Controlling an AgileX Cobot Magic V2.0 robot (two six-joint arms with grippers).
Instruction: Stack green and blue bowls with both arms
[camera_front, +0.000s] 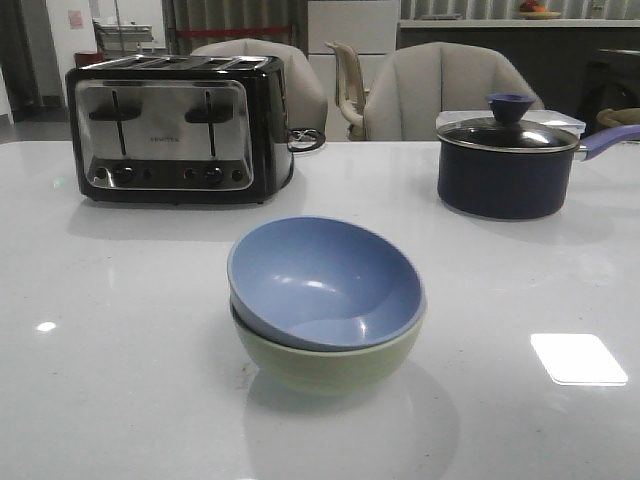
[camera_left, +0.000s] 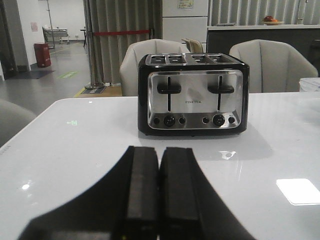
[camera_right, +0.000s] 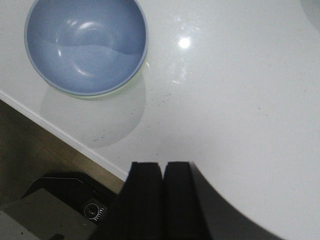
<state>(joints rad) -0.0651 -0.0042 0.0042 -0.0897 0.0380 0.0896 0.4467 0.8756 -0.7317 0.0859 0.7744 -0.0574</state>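
While the blue bowl (camera_front: 325, 283) sits tilted in the green bowl (camera_front: 325, 362), both end effectors (left (camera_left: 159, 187), right (camera_right: 162, 192)) are clenched empty.

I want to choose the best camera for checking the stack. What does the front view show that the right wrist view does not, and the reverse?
Only the front view shows the green bowl's side under the tilted blue bowl, the toaster and the saucepan. Only the right wrist view shows the shut right end effector. Both show the blue bowl nested inside the green one on the white table.
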